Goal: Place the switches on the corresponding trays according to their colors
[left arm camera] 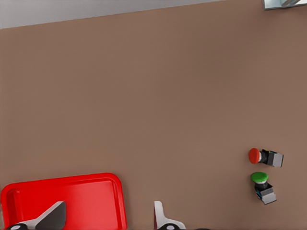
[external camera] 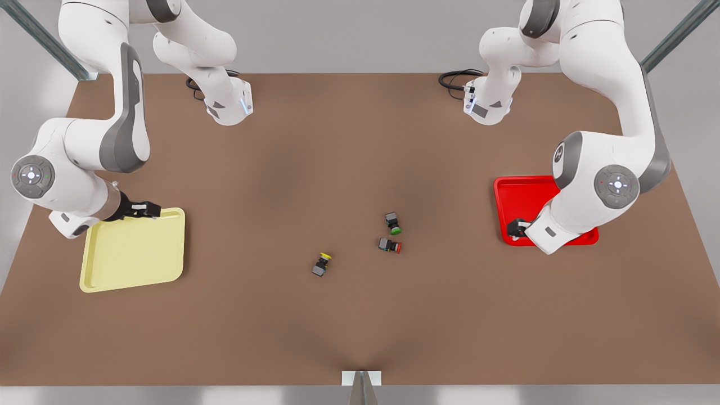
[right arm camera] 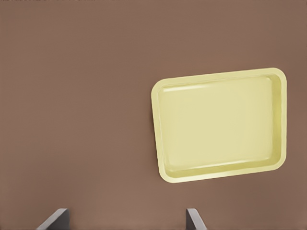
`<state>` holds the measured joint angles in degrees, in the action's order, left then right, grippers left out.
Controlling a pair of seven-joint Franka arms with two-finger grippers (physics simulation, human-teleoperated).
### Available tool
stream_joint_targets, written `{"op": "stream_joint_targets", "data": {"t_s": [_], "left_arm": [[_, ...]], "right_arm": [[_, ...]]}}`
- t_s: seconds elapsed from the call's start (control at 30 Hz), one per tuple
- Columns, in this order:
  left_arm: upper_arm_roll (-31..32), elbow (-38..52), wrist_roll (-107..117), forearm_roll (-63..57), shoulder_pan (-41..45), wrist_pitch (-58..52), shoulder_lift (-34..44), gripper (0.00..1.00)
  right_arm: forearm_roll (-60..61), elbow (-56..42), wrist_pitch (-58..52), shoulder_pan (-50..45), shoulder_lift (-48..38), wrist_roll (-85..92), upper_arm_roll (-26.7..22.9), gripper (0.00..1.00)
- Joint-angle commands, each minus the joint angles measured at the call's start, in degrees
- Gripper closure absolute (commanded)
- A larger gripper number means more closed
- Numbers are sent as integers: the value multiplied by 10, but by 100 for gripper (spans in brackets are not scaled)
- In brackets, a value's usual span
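In the front view, three switches lie on their sides mid-table: the yellow switch (external camera: pixel 322 264) left and nearer, the red switch (external camera: pixel 389 245) just beside the green switch (external camera: pixel 394 223), none in a tray. The yellow tray (external camera: pixel 135 250) sits at the front view's left with the right gripper (external camera: pixel 147 210) at its far edge. The red tray (external camera: pixel 520 194) sits at the right, under the left gripper (external camera: pixel 516 228).

Left wrist view — the left gripper (left arm camera: pixel 108 218) stands wide open over the red tray (left arm camera: pixel 91 194); the red switch (left arm camera: pixel 265 156) and green switch (left arm camera: pixel 263 187) lie well apart from it.

Right wrist view — the right gripper (right arm camera: pixel 125 219) is spread wide, near the yellow tray (right arm camera: pixel 219 125).
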<state>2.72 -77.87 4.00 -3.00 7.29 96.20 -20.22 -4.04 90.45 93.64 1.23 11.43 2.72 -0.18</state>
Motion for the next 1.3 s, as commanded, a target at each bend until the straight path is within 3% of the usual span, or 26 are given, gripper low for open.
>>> {"op": "stream_joint_targets", "data": {"t_s": [0.0,0.03,0.17,0.3,0.47,0.6,0.67,0.7,0.77,0.83,0.87,1.0,1.27], "left_arm": [[0,0,3,-10,0,0,-1,0],[1,0,27,-9,1,0,-7,0],[8,-5,644,12,110,40,-68,0],[7,-6,951,31,194,150,-146,0],[6,-6,1003,25,251,196,-206,0],[5,-14,1008,25,264,247,-244,0],[4,-15,1014,25,264,276,-264,0],[4,-15,1015,25,264,284,-271,0],[4,-15,1015,25,265,288,-272,0],[4,-15,1014,25,264,290,-274,20],[4,-15,1014,25,264,290,-276,21],[4,-15,1014,25,264,304,-286,22],[4,-28,1015,26,264,314,-294,21]], "right_arm": [[0,0,-1,0,0,0,0,0],[0,0,-1,0,0,0,0,0],[0,4,1,-2,-1,-4,2,0],[11,3,73,-76,53,-146,23,0],[42,-16,243,-191,177,-401,21,0],[77,-43,309,-233,249,-410,23,0],[72,-26,336,-143,243,-441,131,0],[76,-29,329,-136,238,-447,134,0],[75,-26,334,-142,239,-472,132,0],[52,-69,339,-181,294,-522,120,0],[47,-102,338,-214,320,-534,102,0],[25,-108,396,-214,373,-540,104,0],[0,-134,396,-242,418,-557,100,0]]}}
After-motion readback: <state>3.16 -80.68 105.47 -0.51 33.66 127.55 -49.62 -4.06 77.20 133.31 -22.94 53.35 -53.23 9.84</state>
